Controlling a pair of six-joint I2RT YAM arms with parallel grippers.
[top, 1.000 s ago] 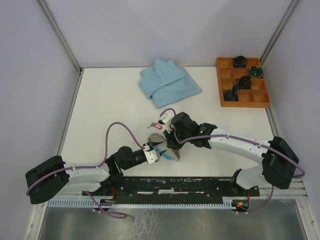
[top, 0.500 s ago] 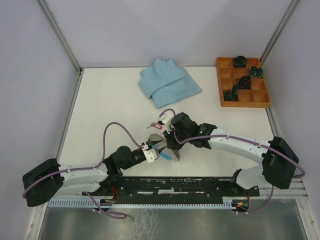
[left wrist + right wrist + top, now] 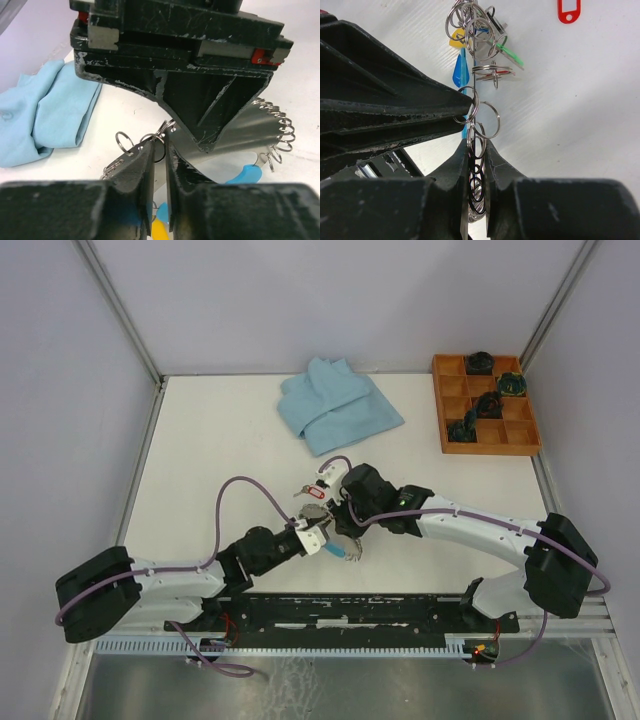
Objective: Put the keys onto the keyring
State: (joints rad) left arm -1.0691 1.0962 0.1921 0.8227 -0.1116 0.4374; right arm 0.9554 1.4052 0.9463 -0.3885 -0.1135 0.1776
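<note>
The keyring point(image 3: 346, 549) is a grey metal loop with small rings along its edge and a light-blue segment, held upright above the table between both grippers. My right gripper point(image 3: 337, 523) is shut on its edge point(image 3: 477, 165) from the far side. My left gripper point(image 3: 321, 534) is shut on one small ring at the rim point(image 3: 159, 146). Green point(image 3: 510, 54), blue point(image 3: 459, 70) and yellow tags hang among the rings. A key with a red tag point(image 3: 312, 492) lies on the table just beyond the grippers, and its tag shows in the right wrist view point(image 3: 568, 10).
A folded light-blue cloth point(image 3: 335, 405) lies at the back centre and shows in the left wrist view point(image 3: 40, 117). An orange compartment tray point(image 3: 438, 405) with several dark objects point(image 3: 481, 362) stands at the back right.
My left arm has moved slightly forward, closing its gripper at the keyring. The right arm has hardly moved.
</note>
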